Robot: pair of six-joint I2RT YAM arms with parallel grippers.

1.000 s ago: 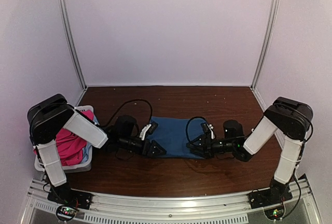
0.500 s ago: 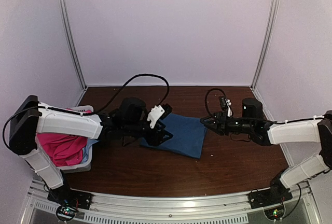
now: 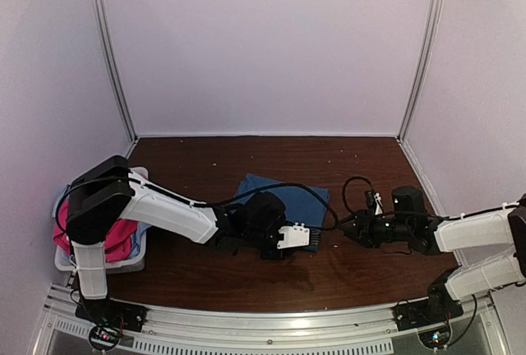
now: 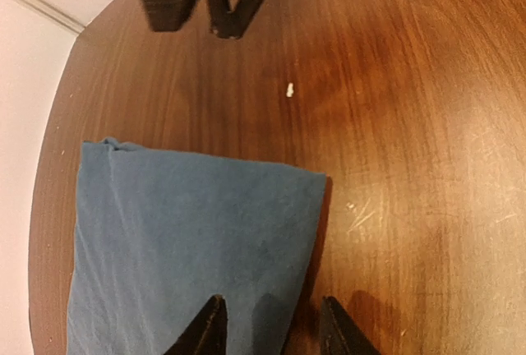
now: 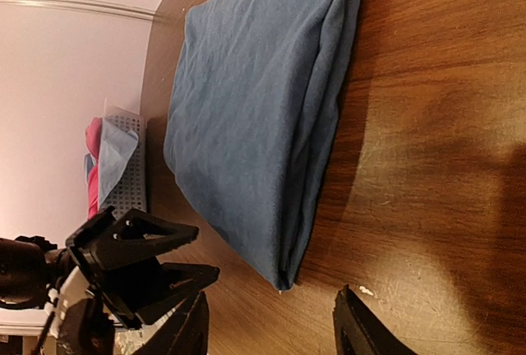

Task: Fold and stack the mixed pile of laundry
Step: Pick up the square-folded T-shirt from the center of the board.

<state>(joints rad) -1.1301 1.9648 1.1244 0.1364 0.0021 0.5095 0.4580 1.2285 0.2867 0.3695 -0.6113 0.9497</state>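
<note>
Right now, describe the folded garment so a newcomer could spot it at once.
On the brown wooden table, look at the middle, just ahead of the left gripper. The dark blue T-shirt lies there, folded into a flat rectangle. It is the only garment on the tabletop; the pink shirt and pale blue cloth sit bunched in the white basket at the left edge.

Folded blue T-shirt [image 5: 255,117] on table [image 5: 427,125]

Plain dark blue folded cloth T-shirt [image 3: 283,197], reddish-brown wooden table top [image 3: 246,277].
Table grain streaky with darker bands. Bright magenta-pink crumpled shirt [image 3: 111,236]. Pale light-blue cloth [image 5: 111,154]. White slotted plastic basket [image 5: 129,176]. My left gripper [image 4: 273,301] and right gripper [image 5: 275,297] black, my arm shells [image 3: 168,211] white.
</note>
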